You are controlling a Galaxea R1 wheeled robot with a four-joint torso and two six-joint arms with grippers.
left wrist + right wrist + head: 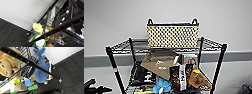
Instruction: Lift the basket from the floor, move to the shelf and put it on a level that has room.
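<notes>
The basket point(172, 36) sits upright on the level point(134, 45), the top tier of the shelf point(114, 66), with the pale wall behind it. It rests toward the front of that tier, between the posts, its long checkered side facing the camera and its two black loop handles standing up at either end of the dark rim. No hand touches it.

Below the basket, the next tier is crowded: a tilted brown cardboard box point(159, 63) leans just under the top grid, with dark printed cartons point(180, 76) beside it and a blue plush point(162, 85) lower down. An orange toy point(195, 77) lies near the shelf's front right post.

In the head view a dark part of the left arm point(95, 88) shows low, left of the shelf and well apart from the basket. Both hands are open, and neither is seen holding anything.

The left wrist view looks along a black shelf post point(62, 26) toward the lower tiers, where a yellow disc point(37, 27) and a green-rimmed bowl point(40, 41) sit near cardboard boxes, with dark carpet point(10, 33) beside the shelf.

The right wrist view shows a blue whale plush point(40, 70) hanging beside the shelf's wire grid, a tan plush animal point(9, 65) near it behind a post, and a small green piece point(32, 87) lower down by the carpet.
</notes>
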